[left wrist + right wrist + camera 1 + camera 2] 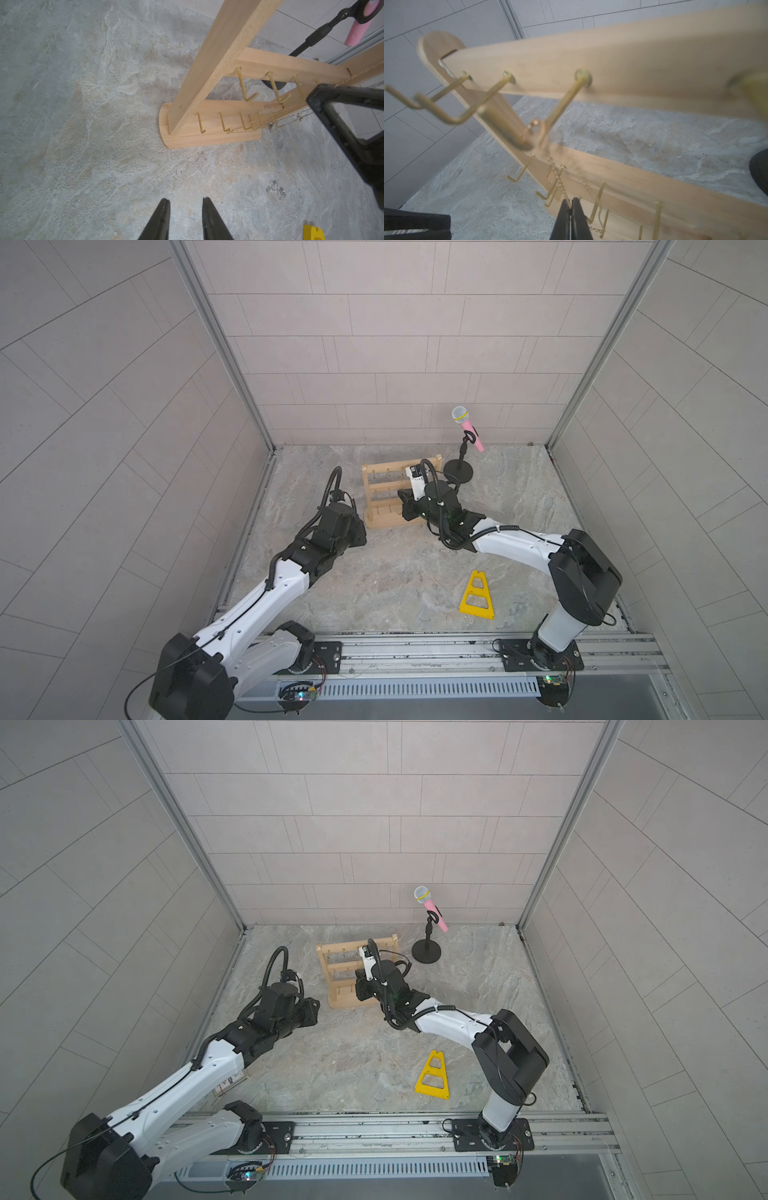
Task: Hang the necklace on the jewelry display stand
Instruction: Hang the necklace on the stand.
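The pale wooden jewelry display stand stands upright at the back middle of the table. In the right wrist view a thin gold necklace runs from a gold hook on the stand's top bar down to my right gripper, which is shut on the chain. In a top view the right gripper is right against the stand's front. My left gripper is open and holds nothing. It hovers low over the table in front of the stand's base, apart from it.
A black round-based stand holding a pink microphone is just behind and right of the wooden stand. A flat yellow triangular frame lies front right. A small silver chain lies bunched on the table. More chain hangs on the lowest hooks.
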Tool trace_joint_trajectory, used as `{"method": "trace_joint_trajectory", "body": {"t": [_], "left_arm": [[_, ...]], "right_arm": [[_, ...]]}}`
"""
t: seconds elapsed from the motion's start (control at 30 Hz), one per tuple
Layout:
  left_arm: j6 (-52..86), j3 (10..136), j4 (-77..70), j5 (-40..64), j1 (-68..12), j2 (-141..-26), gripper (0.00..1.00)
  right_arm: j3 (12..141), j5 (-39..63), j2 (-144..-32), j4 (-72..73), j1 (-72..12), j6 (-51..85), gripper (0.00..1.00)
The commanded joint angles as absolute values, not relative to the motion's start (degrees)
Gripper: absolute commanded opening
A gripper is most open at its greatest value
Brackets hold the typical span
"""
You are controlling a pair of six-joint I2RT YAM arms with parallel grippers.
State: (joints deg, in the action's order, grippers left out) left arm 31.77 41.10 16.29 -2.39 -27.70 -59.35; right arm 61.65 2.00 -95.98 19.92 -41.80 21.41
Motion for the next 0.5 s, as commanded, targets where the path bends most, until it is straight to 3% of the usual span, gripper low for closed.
{"method": "trace_joint_trajectory", "body": {"t": [0.0,0.47], "left_arm": [[32.6,40.3,15.5,-2.9,-27.2,-58.3,0.31],[32.6,40.2,15.5,-2.9,-27.1,-58.1,0.32]], "right_arm": [[61.2,0.1,-94.1,19.4,-42.3,20.3,0.08],[62.2,-0.4,-95.9,19.3,-42.2,20.2,0.09]]}}
